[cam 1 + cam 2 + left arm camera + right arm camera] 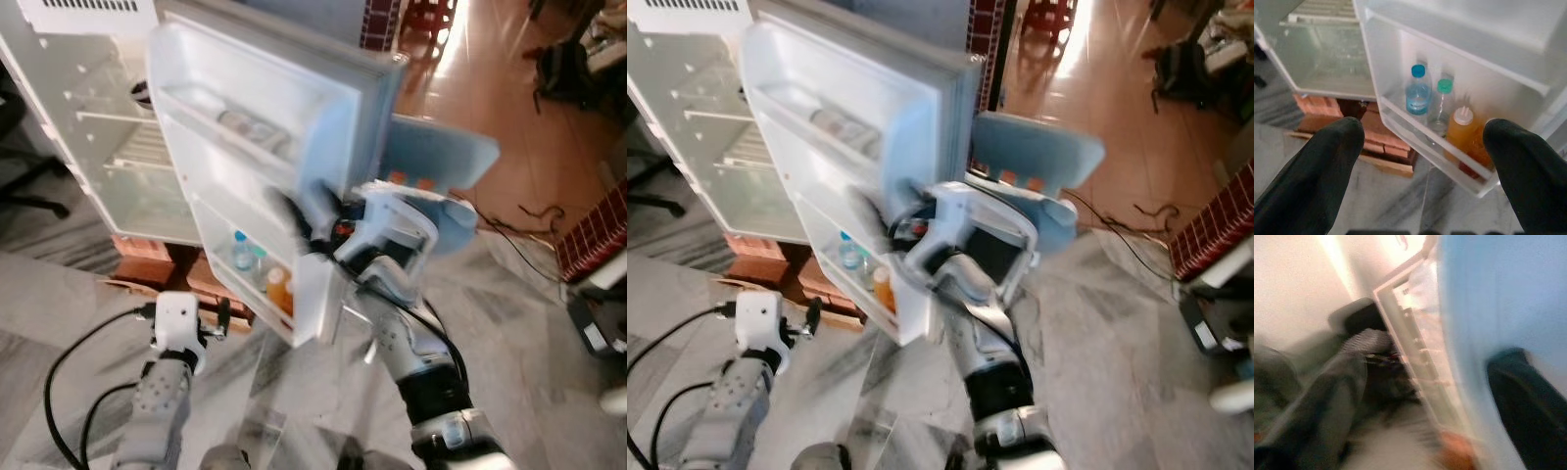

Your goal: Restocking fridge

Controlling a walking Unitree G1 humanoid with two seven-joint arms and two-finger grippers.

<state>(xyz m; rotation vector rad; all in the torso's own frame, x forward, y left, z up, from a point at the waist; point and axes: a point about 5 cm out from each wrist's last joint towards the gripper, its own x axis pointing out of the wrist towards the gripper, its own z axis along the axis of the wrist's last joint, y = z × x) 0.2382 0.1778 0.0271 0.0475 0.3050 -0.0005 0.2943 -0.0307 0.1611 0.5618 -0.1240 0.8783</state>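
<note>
No lettering we can read anywhere, the bottles [1418, 93] in the fridge door [257, 147] carry labels too blurred for us to decipher

Grey marble floor [549, 392] near, sunlit brown floor [509, 69] beyond; brick stack [147, 259], loose black cables [534, 211].

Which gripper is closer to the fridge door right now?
Right. The right gripper is up against the fridge door at its edge; the left gripper hangs lower, apart from it, open toward the door's bottom shelf.
</note>
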